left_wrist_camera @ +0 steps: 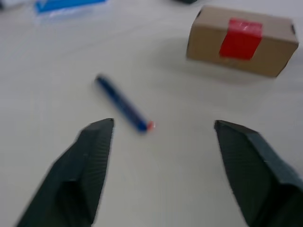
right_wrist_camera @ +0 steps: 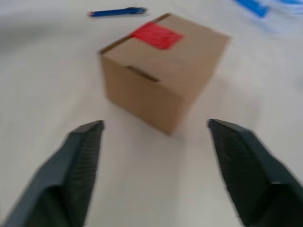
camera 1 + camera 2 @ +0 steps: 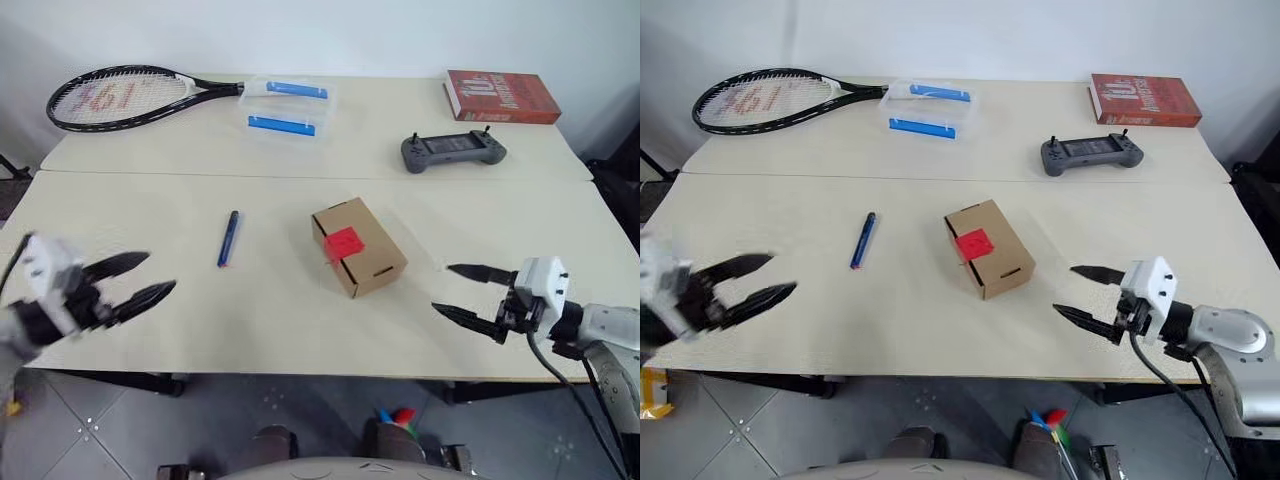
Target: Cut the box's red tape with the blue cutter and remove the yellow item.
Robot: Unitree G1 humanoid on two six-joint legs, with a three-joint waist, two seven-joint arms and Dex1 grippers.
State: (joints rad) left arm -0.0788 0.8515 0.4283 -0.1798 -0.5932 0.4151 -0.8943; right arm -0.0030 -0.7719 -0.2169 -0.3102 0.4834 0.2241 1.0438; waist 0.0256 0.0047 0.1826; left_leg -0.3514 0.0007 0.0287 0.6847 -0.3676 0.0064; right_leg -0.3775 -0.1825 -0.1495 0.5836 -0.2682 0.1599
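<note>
The brown cardboard box lies closed in the middle of the table, with the square of red tape across its top seam. Left of it lies the slim blue cutter, lengthwise toward me. My left gripper hovers open and empty near the table's front left edge, pointing toward the cutter. My right gripper stands open and empty at the front right, pointing at the box. The yellow item is on the floor at the left.
At the back lie a tennis racket, a clear container with blue strips, a grey handheld controller and a red book. A seam runs between the two tabletops.
</note>
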